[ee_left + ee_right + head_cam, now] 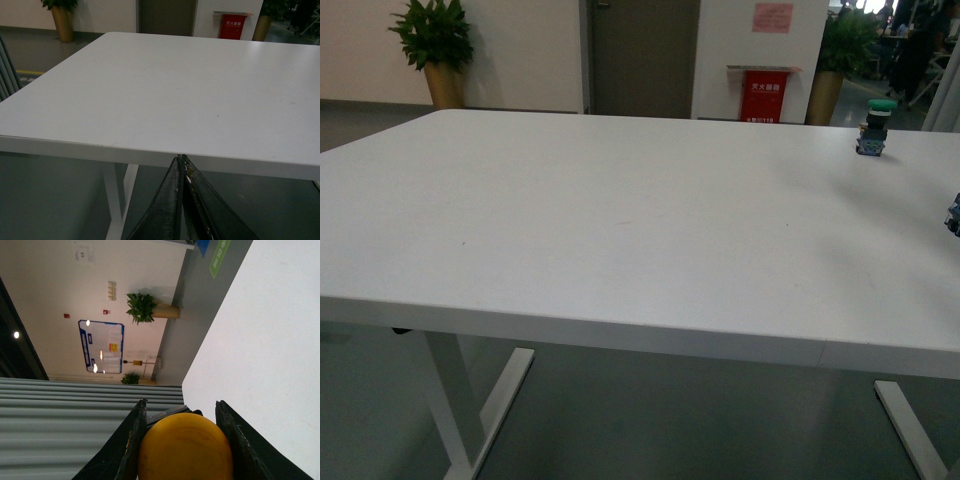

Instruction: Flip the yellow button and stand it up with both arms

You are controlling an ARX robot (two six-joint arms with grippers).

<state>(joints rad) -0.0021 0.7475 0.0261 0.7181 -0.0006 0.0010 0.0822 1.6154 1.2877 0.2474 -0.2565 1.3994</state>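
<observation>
Looks mid-flip: right gripper [181, 409] clamps the yellow button [185, 449] by its cap, left gripper [181, 161] sits pinched shut, probably must open next.

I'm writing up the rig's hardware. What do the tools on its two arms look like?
The left tool has two flat black fingers tapering to a point, with pale specks along the inner edges. The right tool has similar flat black fingers, edges worn lighter. No cables or markings show; the front view shows neither arm.
</observation>
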